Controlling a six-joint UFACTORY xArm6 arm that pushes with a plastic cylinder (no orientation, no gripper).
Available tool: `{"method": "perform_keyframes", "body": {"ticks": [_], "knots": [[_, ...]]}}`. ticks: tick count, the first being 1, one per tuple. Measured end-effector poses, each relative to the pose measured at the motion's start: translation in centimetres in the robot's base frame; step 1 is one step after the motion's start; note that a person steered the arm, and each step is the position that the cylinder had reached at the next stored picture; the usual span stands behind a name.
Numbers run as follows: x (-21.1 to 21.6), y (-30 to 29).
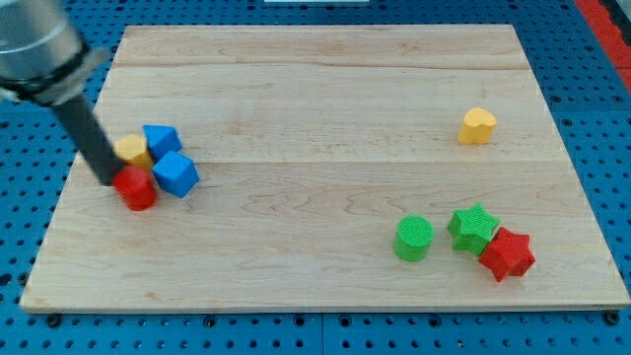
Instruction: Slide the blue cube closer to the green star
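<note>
Tip (109,181) touching the red block (135,187) at the wooden board's (315,89) left — no jaws here, nothing gripped. Blue cube (176,174) sitting just right of it, far from the green star (474,228) — bottom right.

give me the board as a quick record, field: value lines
tip: view's left, touching red block's left side
left cluster: red block, yellow block, two blue blocks
green star: lower right, touching red star
green cylinder: left of green star
yellow heart: right, alone
board: light wood
</note>
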State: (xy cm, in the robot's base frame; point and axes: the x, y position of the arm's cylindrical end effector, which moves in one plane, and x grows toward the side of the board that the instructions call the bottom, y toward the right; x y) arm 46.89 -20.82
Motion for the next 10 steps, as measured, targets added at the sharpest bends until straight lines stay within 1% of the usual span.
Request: {"method": "perform_keyframes", "body": {"ticks": [2,3,4,5,6,7,8,9,10], "knots": [[0.0,11.4],[-1.7,13.8],[-3.9,15.1],[-2.9,20.4],[-6.0,23.5],[-7.6,25.1],[-2.8,29.0],[1.1,33.0],[-2.8,37.9]]}}
